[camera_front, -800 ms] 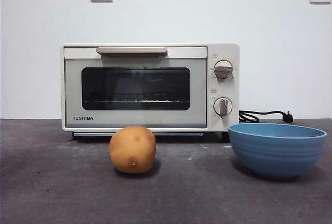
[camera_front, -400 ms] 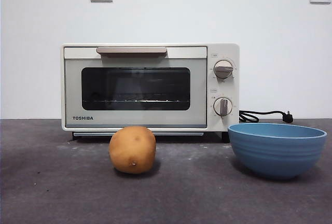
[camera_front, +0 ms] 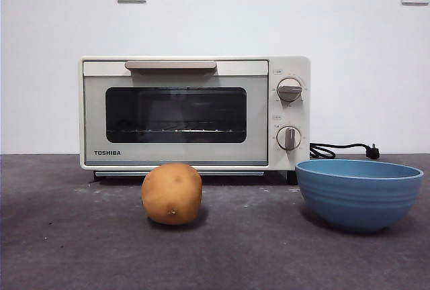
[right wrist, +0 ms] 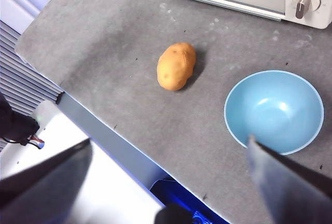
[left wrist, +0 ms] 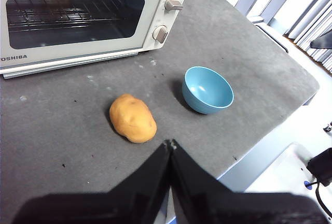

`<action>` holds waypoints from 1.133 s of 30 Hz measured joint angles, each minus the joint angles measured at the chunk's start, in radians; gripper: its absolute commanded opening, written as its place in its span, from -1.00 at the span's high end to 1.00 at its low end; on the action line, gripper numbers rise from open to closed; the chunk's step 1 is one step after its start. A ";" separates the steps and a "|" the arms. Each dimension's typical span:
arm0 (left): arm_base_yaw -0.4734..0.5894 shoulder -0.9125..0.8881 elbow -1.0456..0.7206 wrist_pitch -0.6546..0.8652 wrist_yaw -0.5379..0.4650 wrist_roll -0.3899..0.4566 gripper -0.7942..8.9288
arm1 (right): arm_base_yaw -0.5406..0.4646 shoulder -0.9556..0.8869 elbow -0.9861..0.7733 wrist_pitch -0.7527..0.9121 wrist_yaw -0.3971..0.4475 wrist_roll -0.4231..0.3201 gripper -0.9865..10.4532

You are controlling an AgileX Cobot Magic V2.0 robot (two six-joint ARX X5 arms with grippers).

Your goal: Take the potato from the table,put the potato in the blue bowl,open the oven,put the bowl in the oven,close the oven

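Left pincer (left wrist: pixel 170 143) closed, empty, high over desk (left wrist: pixel 62 141) – potato (left wrist: pixel 133 118) just ahead of its tips, blue bowl (left wrist: pixel 207 89) further off beside it. Right pincer (right wrist: pixel 168 143) spread wide, bowl below one jaw. Oven (camera_front: pixel 195 112) door shut, behind both.

oven (left wrist: pixel 78 16) cropped at the left wrist edge — logo clipped, blue bowl (camera_front: pixel 359 192) in full view on table (camera_front: pixel 80 250)

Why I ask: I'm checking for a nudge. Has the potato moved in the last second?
No. In the front view the potato sits at the same spot below the oven door's lower edge, with the same gap to the bowl.
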 measured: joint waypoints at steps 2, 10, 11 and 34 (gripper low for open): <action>0.000 0.000 0.000 0.000 0.000 0.000 0.85 | 0.007 0.017 0.000 0.016 -0.001 0.014 -0.23; 0.000 0.000 0.000 0.000 0.000 0.002 0.85 | 0.149 0.121 0.000 0.175 0.005 0.081 -0.22; 0.000 0.000 0.000 0.000 0.000 0.002 0.85 | 0.176 0.141 0.000 0.204 0.013 0.094 -0.22; 0.000 0.000 0.000 0.000 0.000 0.002 0.85 | 0.567 0.905 0.193 0.595 0.435 0.228 -0.23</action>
